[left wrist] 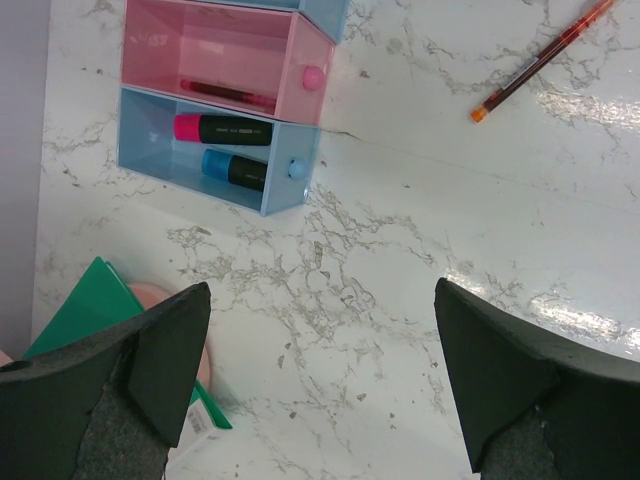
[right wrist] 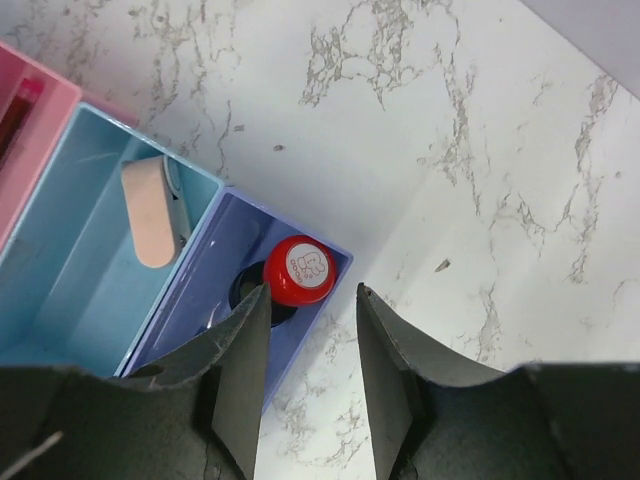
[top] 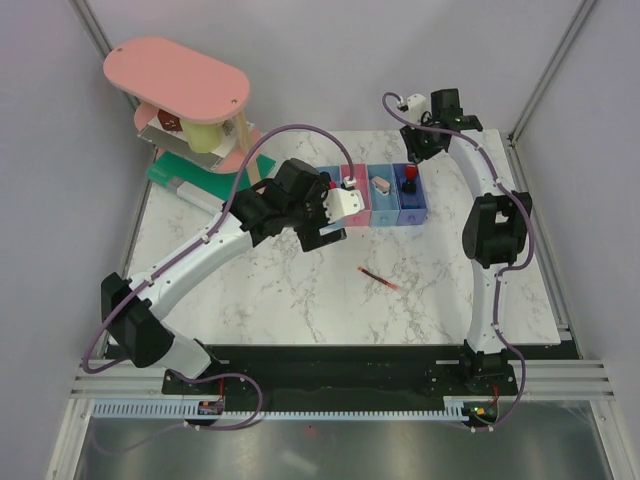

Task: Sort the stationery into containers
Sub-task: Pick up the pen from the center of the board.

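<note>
1. Marble-patterned surface (top: 300, 300) carries a row of four small bins, set toward 12 o'clock from its centre in the top view.
2. State of the left hand (left wrist: 322, 300): fingers spread wide, nothing between them, bare marble below. The bins sit at its 11 o'clock in the wrist view.
3. At the end of the row, the end light blue bin (left wrist: 295, 150) holds the pink-red marker (left wrist: 222, 129), black cap on, and a blue marker (left wrist: 235, 168), lying side by side.
4. Touching it, the pink bin (left wrist: 300, 75) holds one dark red stick (left wrist: 225, 94) flat on its floor.
5. Outside every bin, the thin red pen (top: 378, 278) lies loose on the marble at 6 o'clock from the row in the top view.
6. State of the right hand (right wrist: 312, 295): narrow gap, gripping nothing, over the corner of the purple-blue bin (right wrist: 200, 300).
7. Inside that bin stands the round red knob (right wrist: 302, 270), just beside one fingertip. I cannot tell whether they touch.
8. Next along, the second light blue bin (right wrist: 70, 270) holds the pale pink stapler (right wrist: 150, 212), at 10 o'clock from the knob.
9. Part of the green flat box (left wrist: 75, 300) shows at 7 o'clock in the left wrist view.
</note>
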{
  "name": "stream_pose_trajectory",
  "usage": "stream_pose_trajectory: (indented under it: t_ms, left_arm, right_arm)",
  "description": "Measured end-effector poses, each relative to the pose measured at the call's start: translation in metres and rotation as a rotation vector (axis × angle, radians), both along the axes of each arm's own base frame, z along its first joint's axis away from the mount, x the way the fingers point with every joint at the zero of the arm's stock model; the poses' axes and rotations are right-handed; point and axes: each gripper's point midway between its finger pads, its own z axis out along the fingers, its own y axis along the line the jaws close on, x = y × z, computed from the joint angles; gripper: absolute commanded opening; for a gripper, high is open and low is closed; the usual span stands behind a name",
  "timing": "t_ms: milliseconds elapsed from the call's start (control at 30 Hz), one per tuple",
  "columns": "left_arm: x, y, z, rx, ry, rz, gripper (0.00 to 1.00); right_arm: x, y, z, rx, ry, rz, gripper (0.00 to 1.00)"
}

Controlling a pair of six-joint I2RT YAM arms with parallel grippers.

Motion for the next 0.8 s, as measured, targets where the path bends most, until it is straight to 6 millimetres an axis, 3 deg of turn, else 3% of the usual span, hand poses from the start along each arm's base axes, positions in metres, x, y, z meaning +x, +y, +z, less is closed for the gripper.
stream_pose_trajectory:
  t_ms: [267, 633, 800]
  left_arm:
    - [0.001, -0.001, -0.003, 0.006, 0.006, 0.0, 1.0]
    - [0.002, -0.002, -0.006, 0.01, 0.011, 0.0, 1.0]
    - [0.002, -0.002, -0.006, 0.011, 0.012, 0.0, 1.0]
  right_arm:
    - [0.005, 0.0, -0.04, -0.007, 0.061, -0.01, 0.47]
    - [0.009, 0.004, -0.044, 0.006, 0.049, -0.01, 0.44]
    - [-0.003, 0.005, -0.068, 0.01, 0.105, -0.002, 0.43]
